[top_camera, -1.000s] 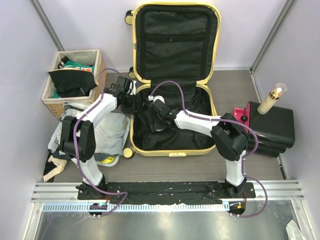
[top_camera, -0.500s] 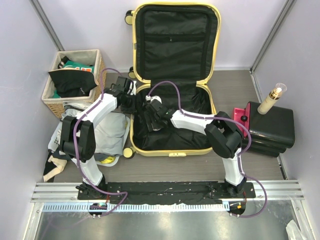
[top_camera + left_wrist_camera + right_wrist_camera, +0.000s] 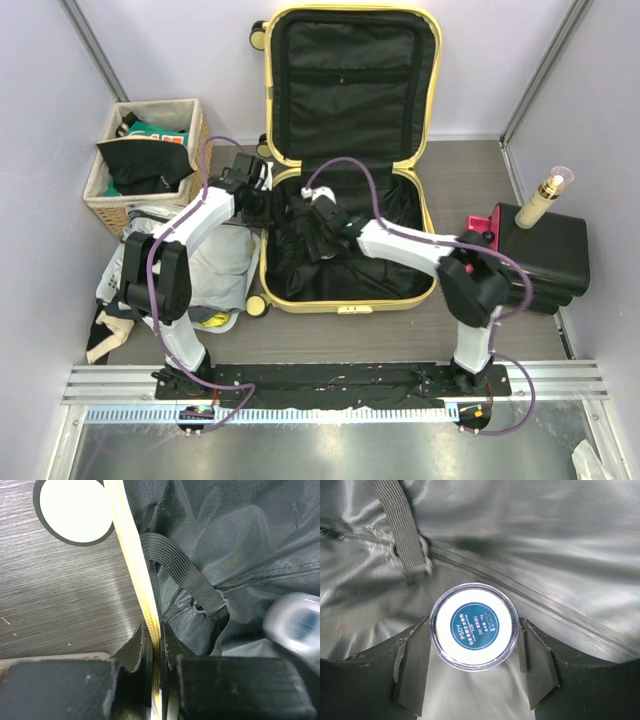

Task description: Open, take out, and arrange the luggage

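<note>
– Pale-yellow hard shell, item one: the luggage (image 3: 345, 90). Position?
– Open at mid-tabletop (image 3: 470, 170). Lid propped up against the back wall, base lying flat, long axis running away from the arm bases. Black lining throughout.
– Contents of the base?
– One small round jar (image 3: 472, 622), clear lid, teal label. It is held just off the lining, left of the base's middle, just beside an elastic strap (image 3: 400, 530). Nothing else can be made out among the dark folds.
– Left hand?
– Left hand (image 3: 155, 640): pressed together on the luggage's yellow left rim, pinching it, near a caster wheel (image 3: 75, 510).
– Right hand?
– Right hand (image 3: 473, 635): inside the base, pointing down, fingers closed on the jar's sides, holding it.
– The relation the next move turns on?
– The jar sits directly between the right fingers, lid facing the wrist. Being round, it has no long axis across the grip, so the closed grip should serve to carry it, in my judgement. The right arm is nearer; the left is occupied.
– Other containers?
– Wicker basket (image 3: 190, 110), rear left: dark and green garments. Black case (image 3: 545, 250), right: a tan bottle (image 3: 545, 195) on top. Pale clothing heap (image 3: 215, 265), left of the luggage.
</note>
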